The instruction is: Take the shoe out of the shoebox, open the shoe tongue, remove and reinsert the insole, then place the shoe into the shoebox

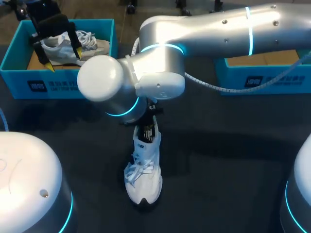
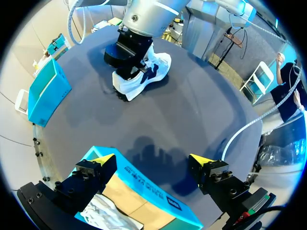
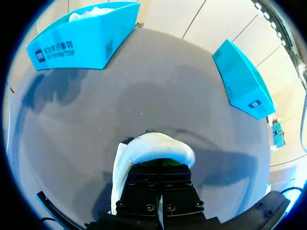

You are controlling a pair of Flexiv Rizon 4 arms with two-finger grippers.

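A white laced shoe (image 1: 143,174) lies on the dark table, toe towards me. My right arm reaches in past the middle. Its gripper (image 1: 147,127) is pushed into the shoe's heel opening, fingers shut. In the right wrist view the shut gripper (image 3: 162,165) is sunk behind the white heel collar (image 3: 156,146), and whether it pinches anything is hidden. The left wrist view shows that shoe (image 2: 156,72) ahead with the right gripper (image 2: 132,57) in it. My left gripper (image 1: 62,57) hangs open over the blue shoebox (image 1: 48,85), above a second white shoe (image 1: 87,44). Its fingers (image 2: 152,160) are higher than the box wall (image 2: 153,194).
A second blue shoebox (image 1: 262,80) stands at the back right, holding brown paper. It also shows in the wrist views (image 2: 45,91) (image 3: 242,81). The right arm's elbow (image 1: 102,77) and cable hang over the table's middle. Bare dark tabletop (image 1: 228,165) lies around the shoe.
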